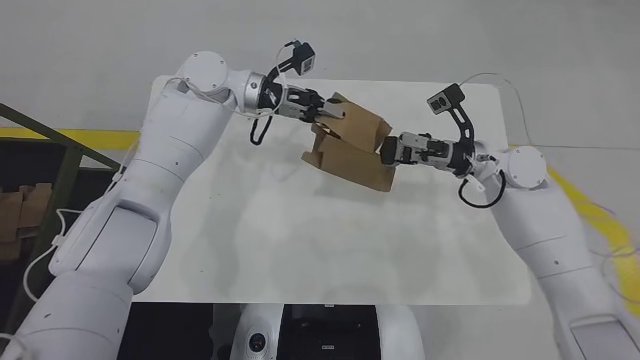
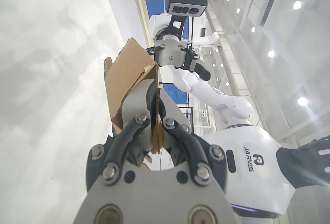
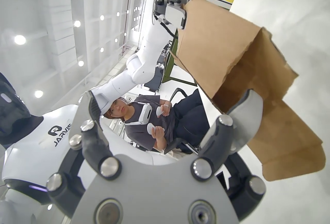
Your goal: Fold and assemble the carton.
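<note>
A brown carton (image 1: 350,142), partly unfolded with loose flaps, is held tilted above the middle of the white table (image 1: 300,240). My left gripper (image 1: 322,112) is at its far left end. In the left wrist view this gripper (image 2: 154,91) is shut on a thin edge of the carton (image 2: 129,80). My right gripper (image 1: 386,150) is at the carton's right end. In the right wrist view it (image 3: 167,104) stands open, and one finger (image 3: 247,106) lies against the carton (image 3: 219,55) while the other is clear of it.
The table's near half and left side are bare. A dark rack frame (image 1: 60,160) and a stack of flat cardboard (image 1: 20,220) stand off the table to the left. A yellow floor line (image 1: 590,210) shows to the left and right of the table.
</note>
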